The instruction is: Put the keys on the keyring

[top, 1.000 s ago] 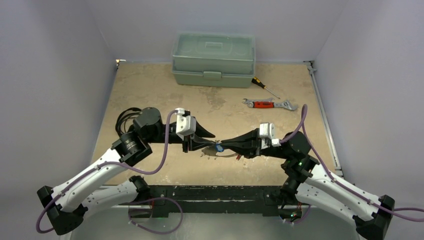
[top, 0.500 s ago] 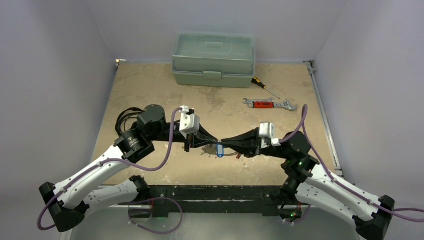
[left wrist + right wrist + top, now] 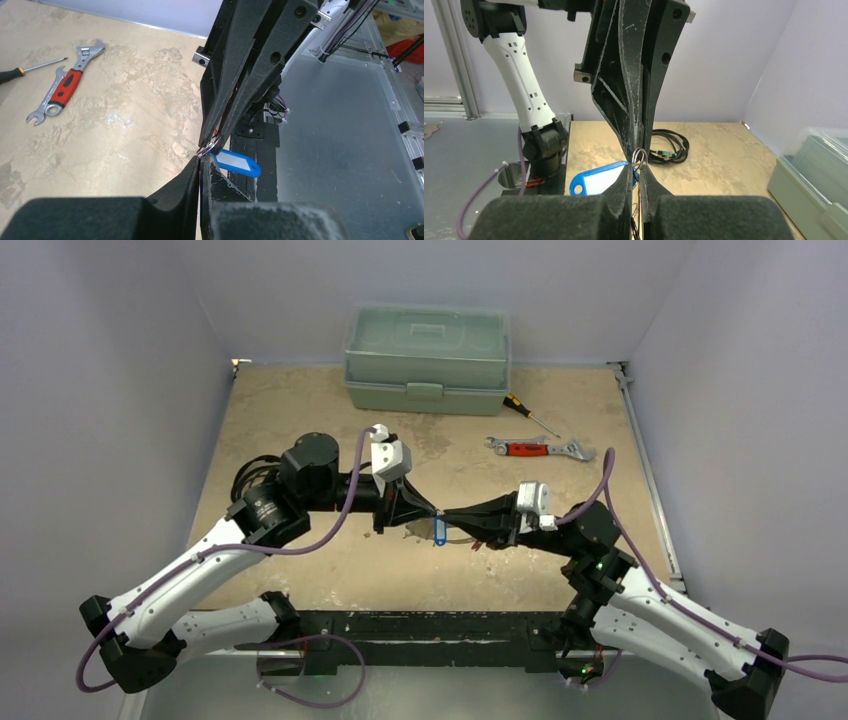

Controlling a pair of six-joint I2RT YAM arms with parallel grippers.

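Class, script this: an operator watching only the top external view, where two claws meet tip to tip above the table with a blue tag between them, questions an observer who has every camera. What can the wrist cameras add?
Operator: From above I see the blue tag hanging between the tips. What joins it to them?
Observer: The left wrist view shows a small silver ring at the tag's end, right where the tips meet.
Operator: Are both claws closed?
Observer: Yes. The left claw and the right claw are both shut, and they appear to pinch that ring from opposite sides.
Operator: Anything on the tag itself?
Observer: The right wrist view shows a white label panel set into it.
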